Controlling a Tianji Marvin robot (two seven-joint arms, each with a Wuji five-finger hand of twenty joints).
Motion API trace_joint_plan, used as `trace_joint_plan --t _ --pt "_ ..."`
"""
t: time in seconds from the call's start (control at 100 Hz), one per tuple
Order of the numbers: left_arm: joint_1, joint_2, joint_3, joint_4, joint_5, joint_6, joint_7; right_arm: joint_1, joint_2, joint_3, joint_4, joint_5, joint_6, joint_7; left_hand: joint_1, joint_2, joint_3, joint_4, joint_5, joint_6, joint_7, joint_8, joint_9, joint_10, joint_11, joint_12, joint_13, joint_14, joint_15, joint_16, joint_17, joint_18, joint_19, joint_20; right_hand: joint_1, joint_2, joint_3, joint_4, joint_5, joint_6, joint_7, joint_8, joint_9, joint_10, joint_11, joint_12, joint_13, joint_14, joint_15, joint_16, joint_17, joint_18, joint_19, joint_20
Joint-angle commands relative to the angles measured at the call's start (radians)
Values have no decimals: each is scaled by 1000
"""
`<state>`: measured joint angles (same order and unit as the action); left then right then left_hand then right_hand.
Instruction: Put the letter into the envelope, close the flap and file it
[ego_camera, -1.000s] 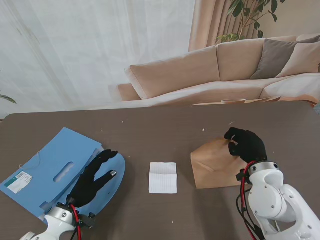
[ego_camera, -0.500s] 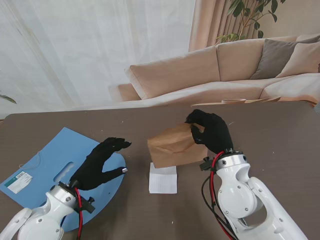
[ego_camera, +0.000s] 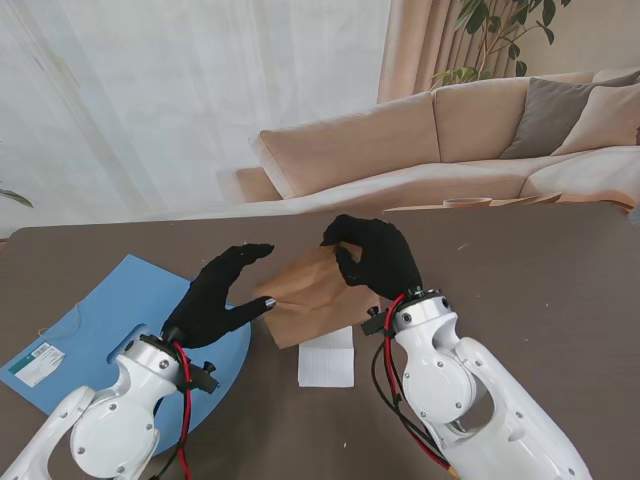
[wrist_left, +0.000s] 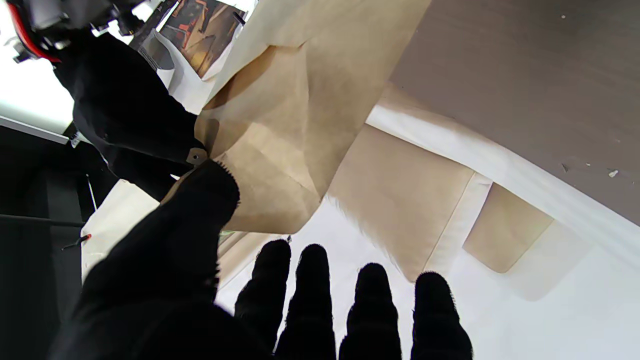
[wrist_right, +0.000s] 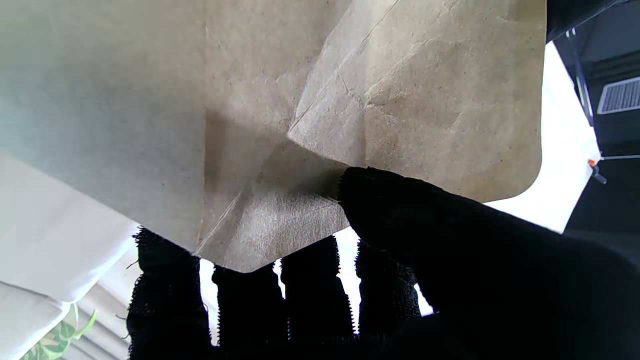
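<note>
1. Envelope (ego_camera: 312, 300): brown paper, creased, held up off the table between the two hands, above the far edge of the letter. The left wrist view shows its flap (wrist_left: 280, 75) standing open.
2. Right hand (ego_camera: 368, 255): black glove, fingers curled closed on the far right corner of the envelope. In the right wrist view the thumb (wrist_right: 400, 210) presses on the paper from one side and the other fingers sit behind it, so the envelope is pinched between them.
3. Left hand (ego_camera: 215, 298): black glove, fingers spread and stretched toward the left edge of the envelope. The thumb tip (ego_camera: 266, 302) reaches the paper's left edge near its far left corner; the other fingers stand apart from it. It grips nothing; whether the thumb actually touches the paper I cannot tell.
4. Letter (ego_camera: 327, 362): white folded sheet, lying flat on the table between the two forearms, nearer to me than the envelope and partly overlapped by it in the stand view.
5. Folder (ego_camera: 90, 325): blue plastic file, flat on the table at the left, with a white label (ego_camera: 38, 364) near its left corner. The left forearm crosses over its right part.
6. Table (ego_camera: 540, 280): dark brown top carrying the letter and folder.
7. Sofa (ego_camera: 420, 140): beige, beyond the far edge of the table.
</note>
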<state>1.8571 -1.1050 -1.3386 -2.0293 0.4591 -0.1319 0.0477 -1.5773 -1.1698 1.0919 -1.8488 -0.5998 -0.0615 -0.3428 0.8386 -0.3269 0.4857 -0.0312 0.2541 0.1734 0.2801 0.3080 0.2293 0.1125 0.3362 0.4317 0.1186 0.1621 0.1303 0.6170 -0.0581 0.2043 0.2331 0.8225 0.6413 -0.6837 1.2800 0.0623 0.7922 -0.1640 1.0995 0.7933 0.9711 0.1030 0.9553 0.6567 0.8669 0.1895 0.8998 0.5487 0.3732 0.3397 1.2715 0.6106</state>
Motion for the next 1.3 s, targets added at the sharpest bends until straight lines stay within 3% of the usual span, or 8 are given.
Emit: trace_joint_plan --t 0.0,0.4,0.62,0.74,0.87,1.16,1.22,1.29 --pt "-12 -15 7 -17 5 14 -16 5 -8 -14 8 2 -12 18 26 -9 26 -30 49 3 53 34 50 8 45 39 31 12 27 61 20 16 20 41 -16 9 6 25 22 7 44 34 42 -5 13 12 28 19 12 19 3 13 25 13" --pt "-79 -11 53 -22 19 99 -48 46 -4 -56 54 -7 -46 35 399 -4 -137 -27 577 -17 357 134 752 116 128 331 440 175 574 222 214 151 284 221 -18 19 -6 25 14 4 34 38 36 -10 4 13 26 13 7 18 3 10 23 15" --pt "-104 -8 60 -13 116 86 -29 39 3 -53 50 -41 -60 41 359 -4 13 -44 642 -154 467 299 777 126 267 367 513 216 789 264 169 165 765 47 -72 59 -146 -82 -153 25 -134 -219 -99 -27 -180 -92 -72 3 -123 -20 -65 -10 -37 7" --pt "-120 -7 55 -9 140 84 -24 20 18 -39 22 -74 -56 85 376 6 16 -50 635 -154 512 423 764 116 279 396 503 215 803 268 160 162 809 12 -191 195 -329 19 -264 114 -493 -256 -318 -40 -299 -216 -221 5 -291 -69 -150 -26 -116 26" --pt "-123 -6 41 -8 146 69 -28 1 35 -25 -15 -124 -23 140 395 22 2 -49 632 -150 520 513 757 118 271 428 492 217 800 270 152 161 822 0 -221 135 -436 -83 -408 158 -615 -316 -485 -40 -370 -272 -361 20 -420 -120 -232 -36 -193 27" --pt "-89 -6 9 -38 108 18 -34 16 37 -33 0 -149 2 144 402 31 -7 -52 624 -151 528 548 758 117 266 433 498 219 795 268 157 167 829 1 -170 35 -351 -102 -147 75 -441 -233 -178 -77 -199 -178 -145 -7 -289 -58 -104 -24 -129 74" --pt "-82 -5 4 -44 104 8 -38 24 32 -39 14 -143 -2 116 401 30 -8 -51 625 -151 528 552 759 116 265 434 498 219 795 268 158 168 830 1 -79 -37 -318 -182 -94 -32 -205 -382 -28 -88 -172 -140 -41 -10 -224 -38 -46 -13 -83 65" --pt "-76 -4 -1 -49 101 -3 -43 32 23 -45 29 -119 -11 87 399 29 -8 -51 623 -155 523 555 759 118 261 434 499 218 794 267 157 170 832 1 -14 -18 -269 -171 41 -87 -107 -426 145 -87 -137 -132 77 -14 -151 -16 29 6 -33 69"
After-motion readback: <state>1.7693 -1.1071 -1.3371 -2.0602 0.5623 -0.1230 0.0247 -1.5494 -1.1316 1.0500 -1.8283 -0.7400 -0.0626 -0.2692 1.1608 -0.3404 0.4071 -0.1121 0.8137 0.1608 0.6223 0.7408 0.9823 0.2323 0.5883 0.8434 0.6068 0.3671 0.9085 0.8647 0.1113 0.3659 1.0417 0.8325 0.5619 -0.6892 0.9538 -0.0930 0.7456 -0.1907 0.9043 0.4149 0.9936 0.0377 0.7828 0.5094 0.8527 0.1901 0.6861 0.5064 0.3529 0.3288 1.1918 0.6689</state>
